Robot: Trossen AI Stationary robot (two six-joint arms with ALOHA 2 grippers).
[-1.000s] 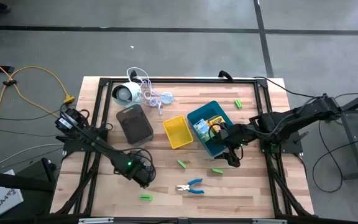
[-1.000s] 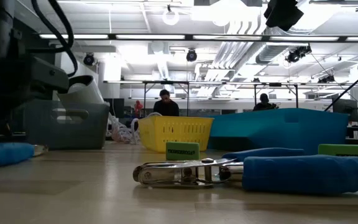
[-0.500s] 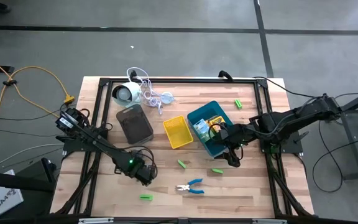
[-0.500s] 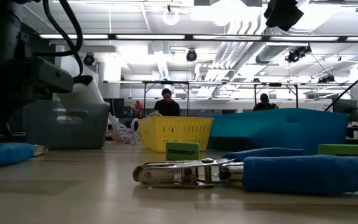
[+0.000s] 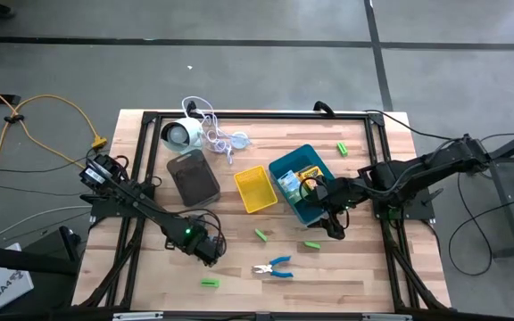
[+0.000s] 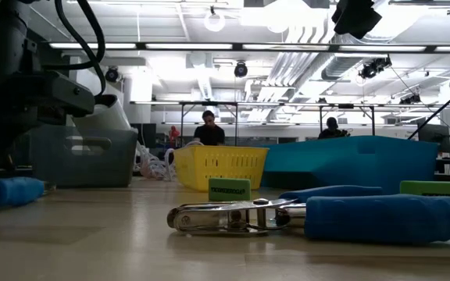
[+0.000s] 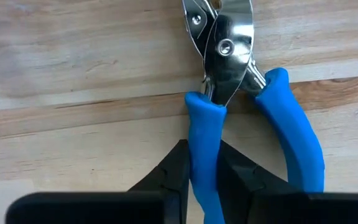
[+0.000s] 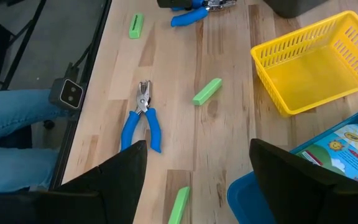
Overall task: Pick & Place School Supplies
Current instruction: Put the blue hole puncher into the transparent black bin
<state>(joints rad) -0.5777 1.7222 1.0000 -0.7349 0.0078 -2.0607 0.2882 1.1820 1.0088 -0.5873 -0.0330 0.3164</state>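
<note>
So far only printed packs [image 5: 290, 183] lie in the blue tray [image 5: 282, 166] — the left gripper [image 7: 202, 163] clamps one pliers [image 7: 225, 93] handle; near that tray the right gripper [image 5: 335, 230] hangs wide open, green blocks [image 5: 261, 234] still loose.

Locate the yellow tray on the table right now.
In the high view, the yellow tray sits near the table's centre, between the grey tray on its left and the blue tray on its right.
</note>
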